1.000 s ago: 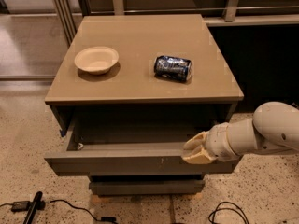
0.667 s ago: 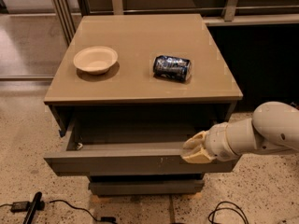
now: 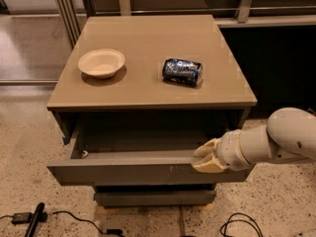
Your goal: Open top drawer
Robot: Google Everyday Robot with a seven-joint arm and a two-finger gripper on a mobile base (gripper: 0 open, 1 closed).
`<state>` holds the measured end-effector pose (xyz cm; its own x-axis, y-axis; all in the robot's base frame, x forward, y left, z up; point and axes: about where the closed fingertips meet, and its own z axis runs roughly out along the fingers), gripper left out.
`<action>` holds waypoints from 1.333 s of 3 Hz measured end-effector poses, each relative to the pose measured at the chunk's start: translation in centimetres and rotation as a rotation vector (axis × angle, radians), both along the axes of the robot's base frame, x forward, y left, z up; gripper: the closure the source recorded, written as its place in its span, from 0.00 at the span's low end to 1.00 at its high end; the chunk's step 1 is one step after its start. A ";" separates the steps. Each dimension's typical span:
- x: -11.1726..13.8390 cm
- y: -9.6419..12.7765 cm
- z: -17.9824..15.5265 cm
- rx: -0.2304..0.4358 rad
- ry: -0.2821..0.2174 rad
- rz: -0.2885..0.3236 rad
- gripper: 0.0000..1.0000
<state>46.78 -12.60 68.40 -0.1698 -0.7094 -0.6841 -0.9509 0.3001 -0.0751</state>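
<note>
One pincer (image 3: 203, 158) against front of one top drawer (image 3: 123, 172).

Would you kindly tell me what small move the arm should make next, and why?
Probably ease the gripper up and away from the top drawer. The drawer already stands well out, its grey interior showing, and the gripper sits at the front's upper edge, right of centre.

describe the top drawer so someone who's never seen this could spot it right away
Find the tan cabinet with a bowl and a can lying on top. Directly under that top, the top drawer juts forward, the robot's claw at its front's right end. It is wider than the grey front below and the only one open.
</note>
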 end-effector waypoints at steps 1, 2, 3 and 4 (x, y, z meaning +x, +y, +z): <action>0.0 0.0 0.0 0.000 0.000 0.000 0.40; -0.7 -0.2 -0.6 0.007 0.017 -0.014 0.17; -3.9 -1.3 -1.9 0.020 0.061 -0.053 0.00; -4.4 -1.5 -2.2 0.020 0.070 -0.058 0.00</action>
